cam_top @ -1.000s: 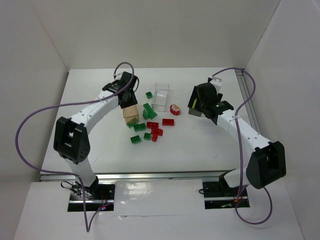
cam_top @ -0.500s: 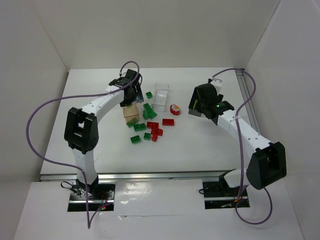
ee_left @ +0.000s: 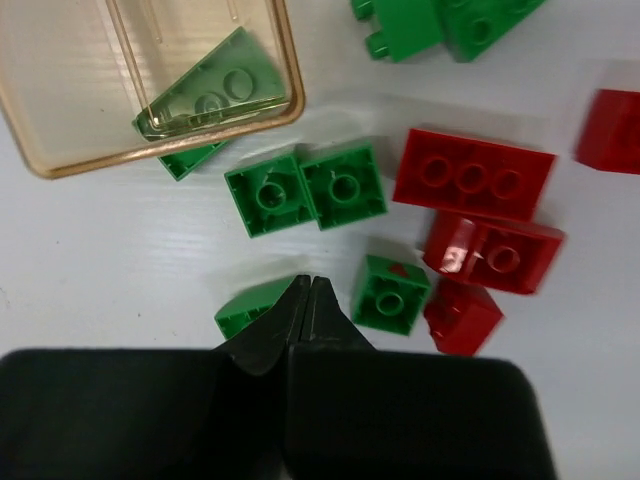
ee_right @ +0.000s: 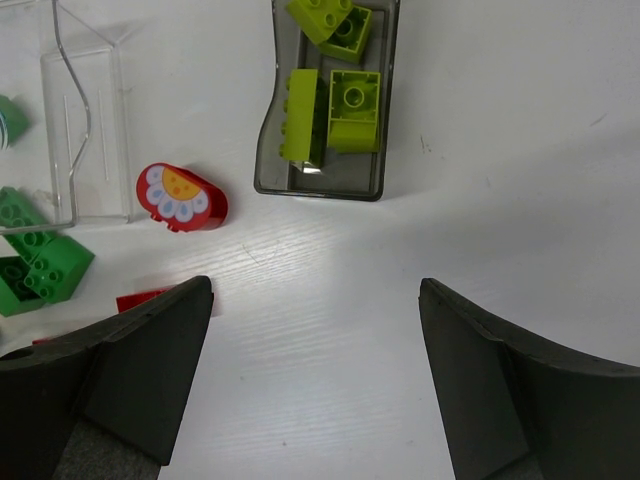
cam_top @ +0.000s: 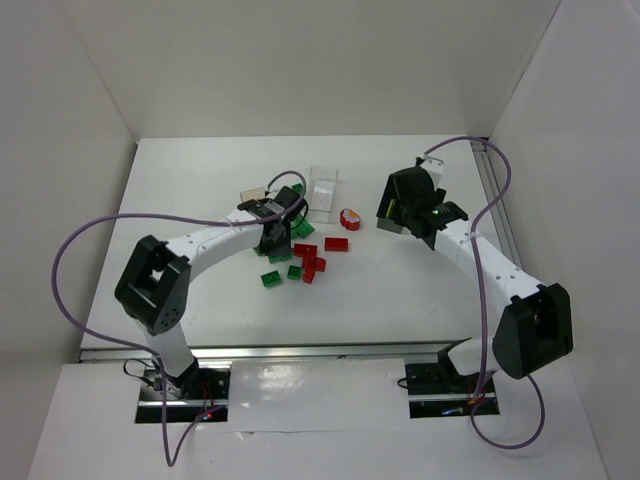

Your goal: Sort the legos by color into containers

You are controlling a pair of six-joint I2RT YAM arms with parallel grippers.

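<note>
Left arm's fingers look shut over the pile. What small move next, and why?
Probably open the left fingers and straddle the green brick beside them: the tips meet on nothing, and that brick lies loose near the amber container.

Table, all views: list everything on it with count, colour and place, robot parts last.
tan box: one, amber see-through, left of centre.
clear box: one, centre back.
grey box: one, smoky, right side.
green bricks: about nine, centre, one at the tan box.
red bricks: four, right of the green ones.
yellow-green bricks: four, in the grey box.
rounded piece: one, red with flower print, beside the clear box.
left gripper: shut, over the green bricks.
right gripper: open, near the grey box.
</note>
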